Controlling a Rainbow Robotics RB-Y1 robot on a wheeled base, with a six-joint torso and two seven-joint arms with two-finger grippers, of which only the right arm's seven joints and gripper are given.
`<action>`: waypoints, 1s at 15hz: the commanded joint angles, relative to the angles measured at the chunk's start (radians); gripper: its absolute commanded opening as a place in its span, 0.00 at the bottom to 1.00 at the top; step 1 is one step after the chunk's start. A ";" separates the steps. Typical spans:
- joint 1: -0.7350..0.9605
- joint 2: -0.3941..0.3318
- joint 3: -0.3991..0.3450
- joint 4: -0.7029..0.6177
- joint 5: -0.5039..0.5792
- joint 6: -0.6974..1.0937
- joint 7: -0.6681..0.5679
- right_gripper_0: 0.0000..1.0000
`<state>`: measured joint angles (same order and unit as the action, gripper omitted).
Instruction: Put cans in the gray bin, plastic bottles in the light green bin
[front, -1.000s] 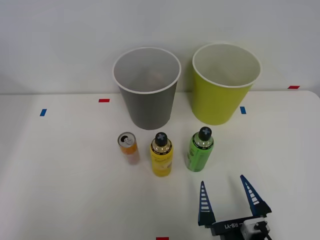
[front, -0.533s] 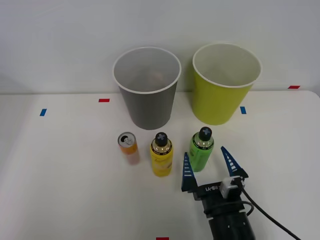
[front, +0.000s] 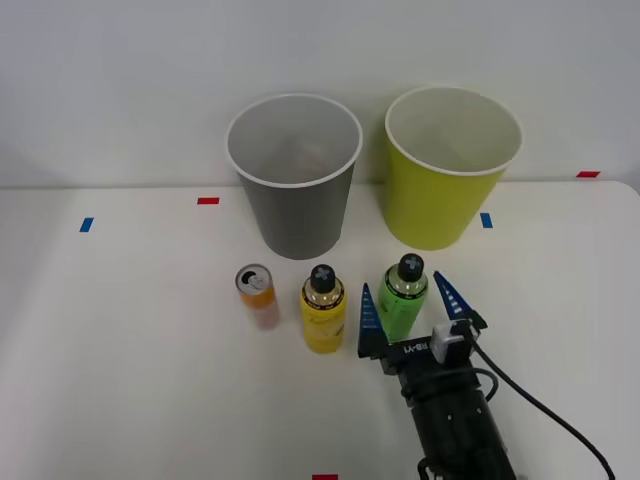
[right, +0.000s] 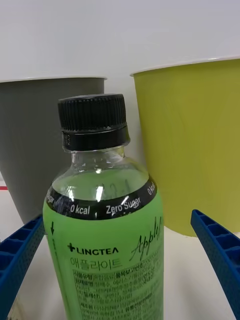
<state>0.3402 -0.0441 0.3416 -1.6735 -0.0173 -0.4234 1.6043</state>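
Observation:
A green-labelled plastic bottle (front: 402, 298) (right: 107, 230) with a black cap stands upright between the open fingers of my right gripper (front: 407, 305) (right: 120, 270); the blue fingers flank it without touching. A yellow-labelled bottle (front: 323, 310) stands just to its left. The orange can (front: 256, 294) with a silver top stands further left. Behind them stand the gray bin (front: 294, 178) (right: 35, 135) and the light green bin (front: 449, 170) (right: 200, 140), both upright on the white table.
Small red (front: 208, 201) and blue (front: 86, 225) tape marks dot the white table (front: 130, 350). A pale wall rises right behind the bins. My arm's black cable (front: 540, 410) trails to the right.
My right gripper has moved forward from the table's near edge until its open fingers straddle the green bottle. The bottles, can and bins have not moved.

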 joint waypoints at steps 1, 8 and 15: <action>-0.033 0.001 -0.003 0.000 -0.004 0.034 0.002 1.00; -0.035 -0.002 -0.006 -0.002 -0.010 0.037 0.005 1.00; -0.026 -0.007 0.005 0.000 -0.026 0.012 0.003 1.00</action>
<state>0.3116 -0.0482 0.3440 -1.6738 -0.0388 -0.4069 1.6080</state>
